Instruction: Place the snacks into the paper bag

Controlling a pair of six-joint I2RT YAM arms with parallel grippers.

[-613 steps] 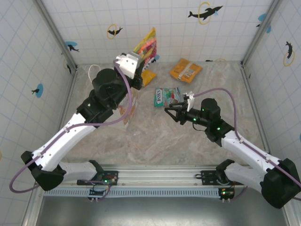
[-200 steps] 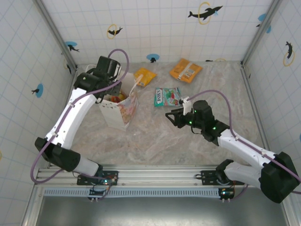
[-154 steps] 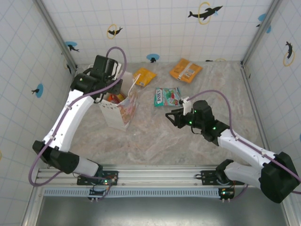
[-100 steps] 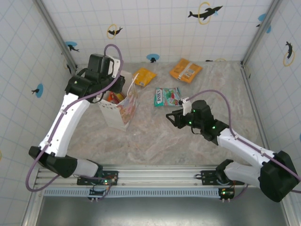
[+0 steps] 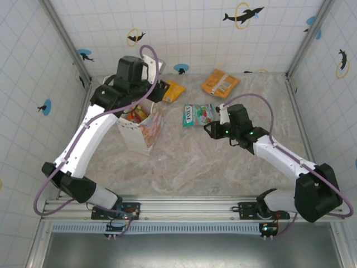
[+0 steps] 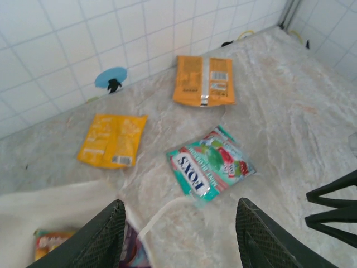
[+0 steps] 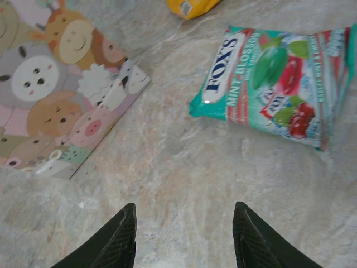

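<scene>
Paper bag (image 5: 140, 134) stands upright with packets (image 5: 134, 115) showing at its mouth. Left gripper (image 6: 179, 207) is above the bag rim, jaws wide, empty. Right gripper (image 7: 185, 211) has jaws wide, empty, near teal FOXS packet (image 7: 279, 84). Yellow-orange packet (image 5: 172, 91) and orange packet (image 5: 220, 82) lie outside.

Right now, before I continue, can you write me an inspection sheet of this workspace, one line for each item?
Surface: marbled table top, no spill seen.
Job's things: paper bag upright at the left, mouth open, bagged packets inside; teal FOXS packet, small orange packet and larger orange packet lie flat on the table outside it.
Clutter: nothing seen.
Grippers: left gripper open, empty, above the bag's rim; right gripper open, empty, near the FOXS packet.
Cables: left purple cable loops high; right purple cable arches over its arm.
Surroundings: tiled walls with dolphin stickers.
</scene>
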